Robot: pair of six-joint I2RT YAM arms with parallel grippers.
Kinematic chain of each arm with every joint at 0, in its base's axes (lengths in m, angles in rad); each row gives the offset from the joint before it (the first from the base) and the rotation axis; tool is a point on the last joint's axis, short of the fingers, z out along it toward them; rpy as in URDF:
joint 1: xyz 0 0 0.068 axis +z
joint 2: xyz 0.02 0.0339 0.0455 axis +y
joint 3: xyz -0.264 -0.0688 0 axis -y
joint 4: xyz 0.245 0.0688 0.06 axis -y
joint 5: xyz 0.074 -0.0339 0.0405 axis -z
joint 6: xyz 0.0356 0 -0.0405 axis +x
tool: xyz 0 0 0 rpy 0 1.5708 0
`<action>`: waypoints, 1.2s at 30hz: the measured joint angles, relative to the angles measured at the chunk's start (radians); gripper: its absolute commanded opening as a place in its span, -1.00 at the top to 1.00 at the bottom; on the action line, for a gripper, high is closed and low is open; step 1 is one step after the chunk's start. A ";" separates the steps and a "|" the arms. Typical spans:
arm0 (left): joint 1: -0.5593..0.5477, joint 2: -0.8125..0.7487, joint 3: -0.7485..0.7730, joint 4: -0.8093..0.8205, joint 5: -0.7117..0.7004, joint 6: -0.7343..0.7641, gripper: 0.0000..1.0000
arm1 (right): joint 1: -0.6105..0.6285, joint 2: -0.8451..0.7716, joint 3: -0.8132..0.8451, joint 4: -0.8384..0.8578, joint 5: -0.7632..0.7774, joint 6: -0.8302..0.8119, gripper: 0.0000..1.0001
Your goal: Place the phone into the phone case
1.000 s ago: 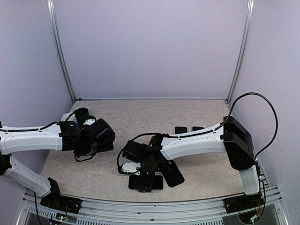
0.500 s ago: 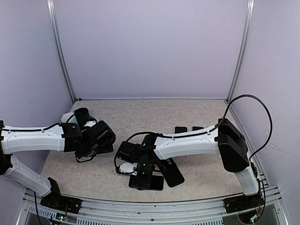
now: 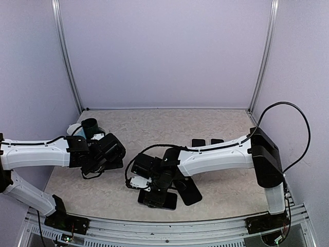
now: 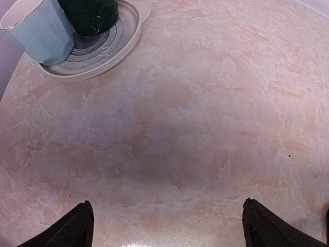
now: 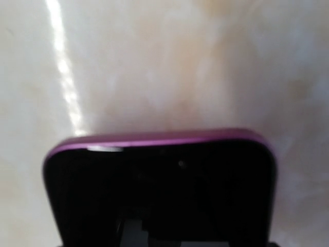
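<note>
Resting on the marbled surface (image 3: 221, 128), the dark phone case (image 3: 189, 191) lay just beside the phone (image 3: 167, 201), which the right pincer (image 3: 157, 193) clasped across its width; stiff and slick, it seemed best held by those purple edges. The left pincer (image 4: 167, 226) gaped wide.

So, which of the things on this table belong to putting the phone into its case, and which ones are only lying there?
For the job:
- phone, with a purple edge
- phone case, lying flat beside the phone

Only lying about:
- light blue cup and dark green cup, both on the grey plate
- two small black blocks, further back
</note>
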 measured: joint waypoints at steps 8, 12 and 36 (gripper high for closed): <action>0.002 0.000 -0.001 0.003 0.002 0.000 -0.98 | -0.011 -0.195 -0.184 0.264 -0.003 0.132 0.28; 0.002 0.002 -0.001 0.008 0.003 0.000 -0.98 | -0.028 -0.344 -0.320 0.394 0.084 0.247 0.32; 0.006 0.105 -0.010 0.103 0.071 0.012 -0.98 | -0.085 -0.565 -0.759 0.536 0.439 0.784 0.48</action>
